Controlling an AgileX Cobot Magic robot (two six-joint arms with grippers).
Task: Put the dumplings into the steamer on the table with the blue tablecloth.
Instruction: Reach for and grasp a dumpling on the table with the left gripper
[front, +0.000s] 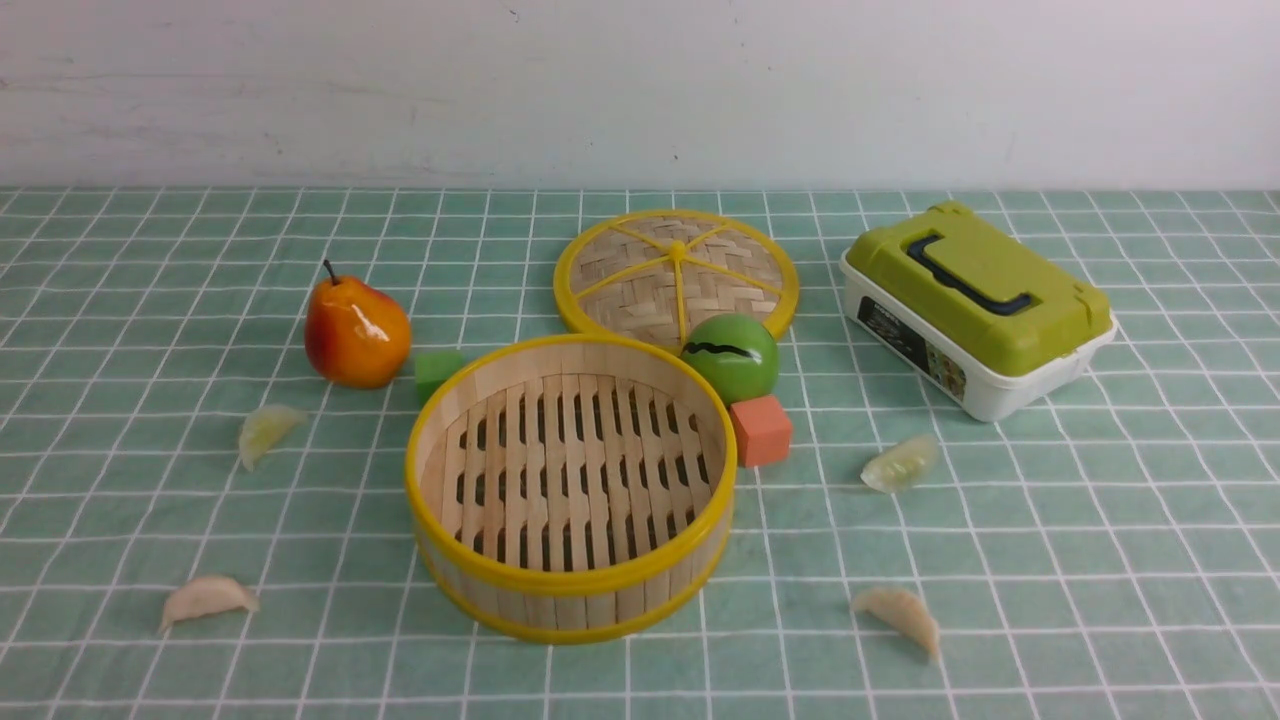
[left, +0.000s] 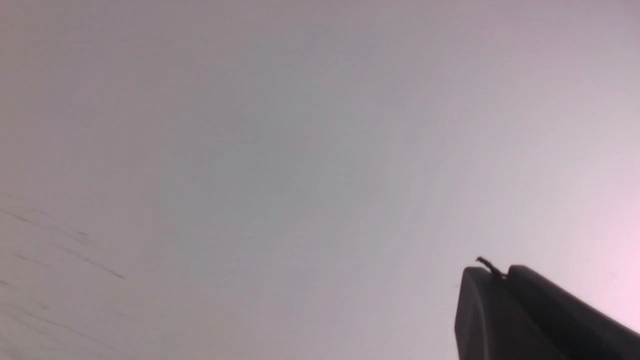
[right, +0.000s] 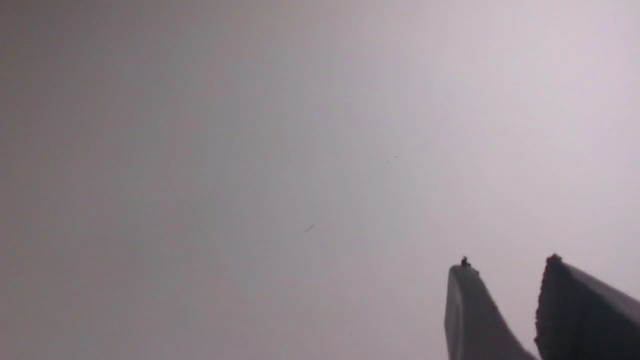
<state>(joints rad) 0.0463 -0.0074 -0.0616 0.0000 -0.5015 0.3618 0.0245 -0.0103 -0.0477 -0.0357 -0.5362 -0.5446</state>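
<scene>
Reaching for the far-left dumpling (front: 264, 434) or the near-left dumpling (front: 209, 601), we could squash or skid it by pressing too hard on the worktop (front: 330, 660), while a low carry could clip the rim of the steamer (front: 570, 580), set near the middle of the worktop. Toward the right edge, a badly centred pinch could let the far dumpling (front: 902, 463) or near dumpling (front: 897, 618) slip. Only the wrist views show our left gripper (left: 498, 272) closed and our right gripper (right: 508, 261) parted and empty; only the front view shows the food.
</scene>
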